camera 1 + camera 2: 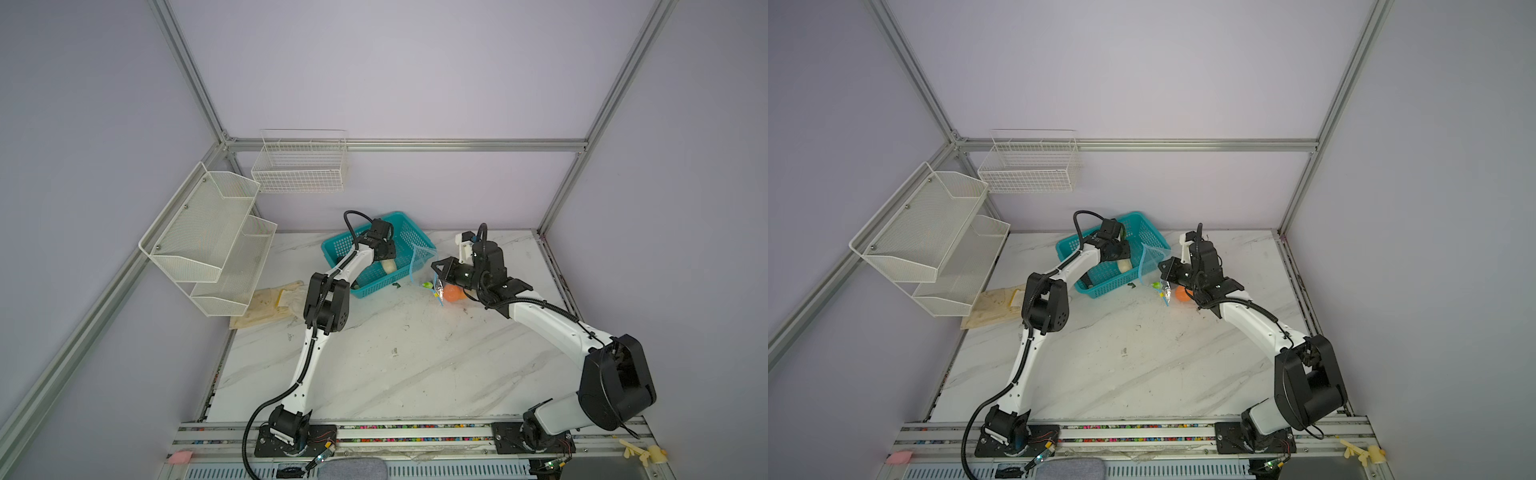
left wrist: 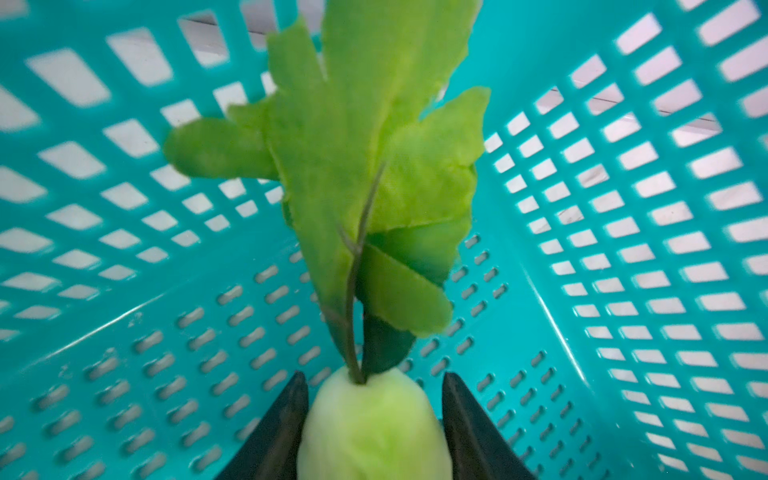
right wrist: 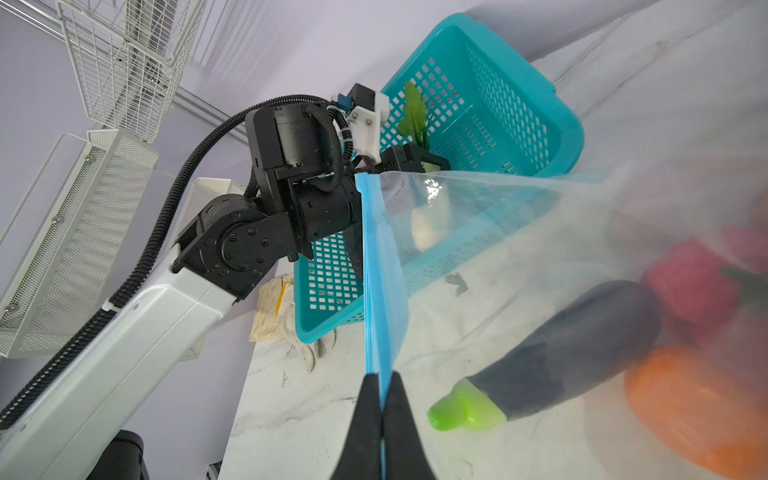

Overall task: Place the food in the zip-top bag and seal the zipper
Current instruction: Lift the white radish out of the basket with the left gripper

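White radish in basket (image 1: 374, 286); bag (image 1: 422, 259) right of basket, eggplant (image 3: 573, 349) seemingly inside.

Teal basket (image 2: 124, 374) with a slotted grid pattern; white radish with a pale green top (image 2: 374, 436), brighter green leaves; clear bag (image 3: 519, 208), light-blue zipper (image 3: 374, 270); dark eggplant (image 3: 582, 345) (lime-green cap); white surface (image 1: 395, 374) veined in grey.

I could read no text, label, brand or number anywhere. Nothing legible showed on the teal basket (image 1: 376, 286), nor on the zip-top bag (image 3: 498, 216) just beside that basket.
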`<state>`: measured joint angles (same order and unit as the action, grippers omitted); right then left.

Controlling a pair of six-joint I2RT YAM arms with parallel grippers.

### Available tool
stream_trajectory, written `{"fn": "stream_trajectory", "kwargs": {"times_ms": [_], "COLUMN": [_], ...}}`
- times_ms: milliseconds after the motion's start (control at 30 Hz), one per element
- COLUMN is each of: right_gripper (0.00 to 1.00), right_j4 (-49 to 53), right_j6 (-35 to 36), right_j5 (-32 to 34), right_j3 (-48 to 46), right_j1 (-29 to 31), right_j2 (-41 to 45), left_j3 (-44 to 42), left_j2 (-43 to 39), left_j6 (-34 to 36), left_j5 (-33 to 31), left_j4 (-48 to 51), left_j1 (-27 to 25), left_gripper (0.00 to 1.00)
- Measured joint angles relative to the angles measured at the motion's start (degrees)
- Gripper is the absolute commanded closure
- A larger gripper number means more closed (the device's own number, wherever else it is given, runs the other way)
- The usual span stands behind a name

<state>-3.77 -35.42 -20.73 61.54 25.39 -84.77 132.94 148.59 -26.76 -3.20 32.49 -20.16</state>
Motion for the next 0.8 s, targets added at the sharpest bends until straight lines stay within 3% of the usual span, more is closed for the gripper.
{"fn": "stream_trajectory", "kwargs": {"times_ms": [233, 800], "right_gripper": [1.00, 1.00], "right_j4": [-0.3, -0.1], "right_j6": [0.0, -1.4], "right_j5": [0.0, 0.4], "right_j3": [0.0, 0.5], "right_j1": [0.0, 0.0], "right_j2": [0.0, 0.0], "left_j3": [-4.5, -27.4], "left_j2": [-3.3, -28.0], "left_j6": [0.0, -0.5], "left_j5": [0.0, -1.7], "left_j4": [-2.1, -15.3], "left_j1": [0.0, -0.8], "left_gripper": [0.54, 0.57]}}
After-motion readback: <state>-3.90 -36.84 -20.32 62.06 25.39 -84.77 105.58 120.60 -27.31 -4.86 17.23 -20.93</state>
